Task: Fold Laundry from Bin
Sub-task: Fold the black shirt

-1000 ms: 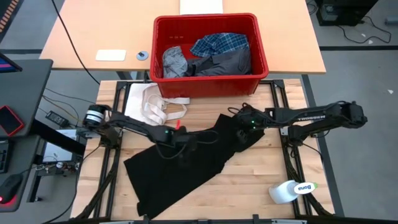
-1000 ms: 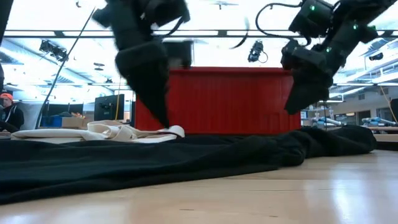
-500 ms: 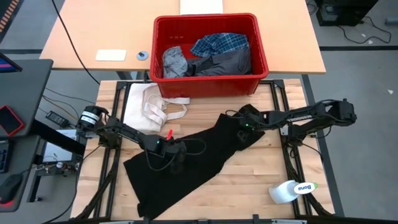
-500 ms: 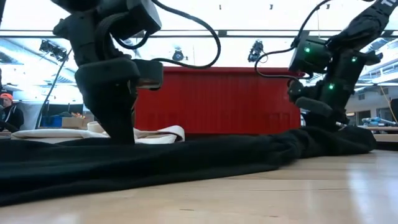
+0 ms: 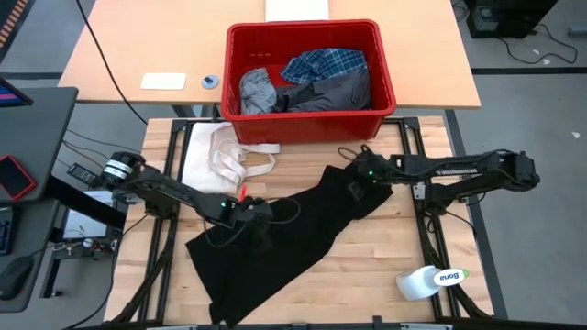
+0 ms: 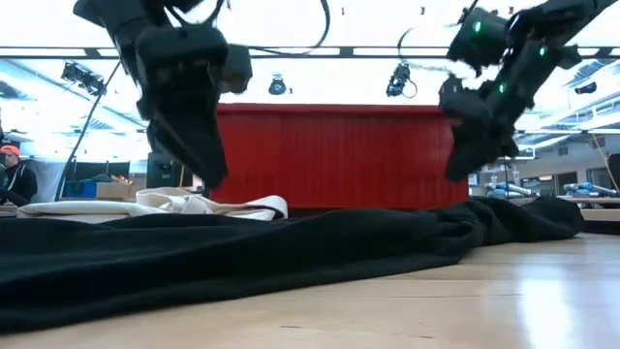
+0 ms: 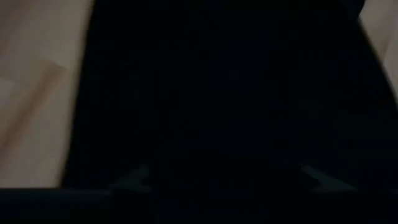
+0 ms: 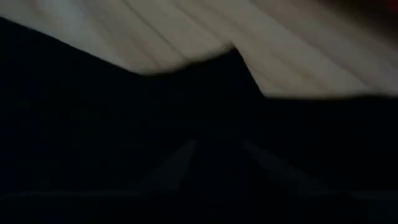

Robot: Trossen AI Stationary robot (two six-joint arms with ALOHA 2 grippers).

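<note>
From above, a large black garment (image 5: 275, 240) is lying spread in a long, limp, crumpled diagonal across the pale wooden slatted table (image 5: 385, 266). The left gripper (image 5: 252, 213) is sitting over its middle and the right gripper (image 5: 359, 183) over its far right end. Beyond the table's far edge the red plastic bin (image 5: 310, 124), rectangular with a thick rim, is holding three more soft pieces: a light grey one (image 5: 257, 90), a dark grey one (image 5: 328, 93) and a blue-and-white plaid shirt (image 5: 323, 64). A cream-white cloth with strap loops (image 5: 225, 156) is lying flat at the far left, and one white bottle (image 5: 429, 280) is lying on its side at the near right. Since the earlier frames, the black garment's near left corner is lying slightly shifted.

From table level, both grippers are hanging above the black fabric, the left gripper (image 6: 199, 165) clear of it and the right gripper (image 6: 465, 160) raised where half a second earlier it was pressing down. A person (image 6: 14, 179) is sitting far off at the left.

In both wrist views, dark blurred cloth is filling the picture; I cannot tell whether either gripper's fingers are released or clenched.
</note>
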